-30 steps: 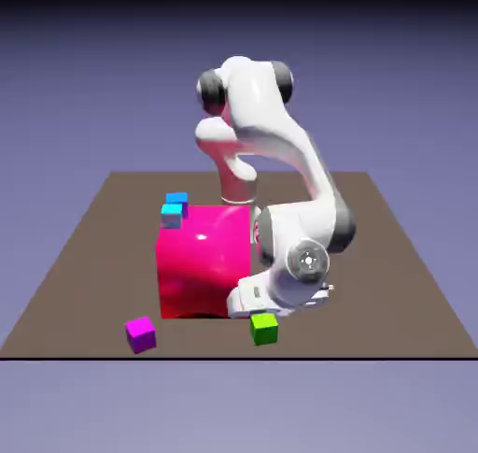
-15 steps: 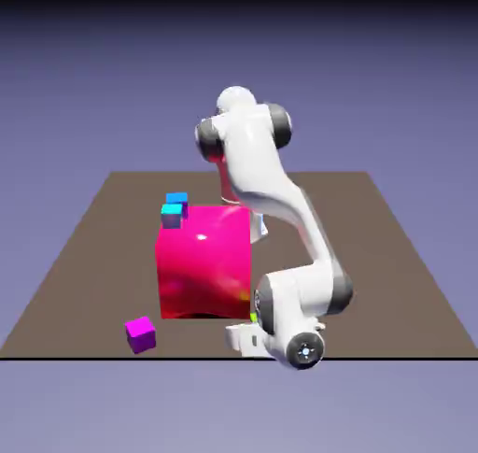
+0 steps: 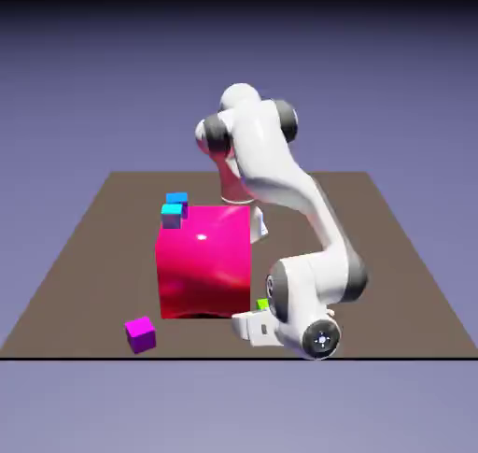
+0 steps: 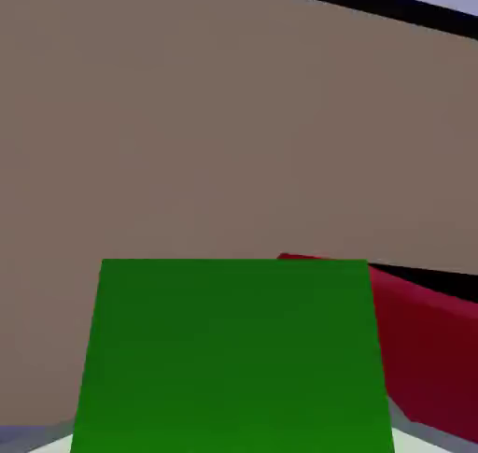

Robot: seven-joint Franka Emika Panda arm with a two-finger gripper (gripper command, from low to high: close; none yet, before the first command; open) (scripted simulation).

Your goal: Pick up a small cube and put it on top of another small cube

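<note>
Between the fingertips of the hand: green cube, one, now gripped where jaws stood open; stacking remains.

The exterior view is taken from above, across the brown tabletop, and is faced toward the white Franka Panda arm; the whole tabletop is framed from well back, with the backdrop beyond its far edge. The hand view is taken from the arm's hand, along its gripper, at such close range that much of the frame is filled by the lime-green cube. The cube, the tabletop and the big glossy pink cube are shared by both views.
</note>
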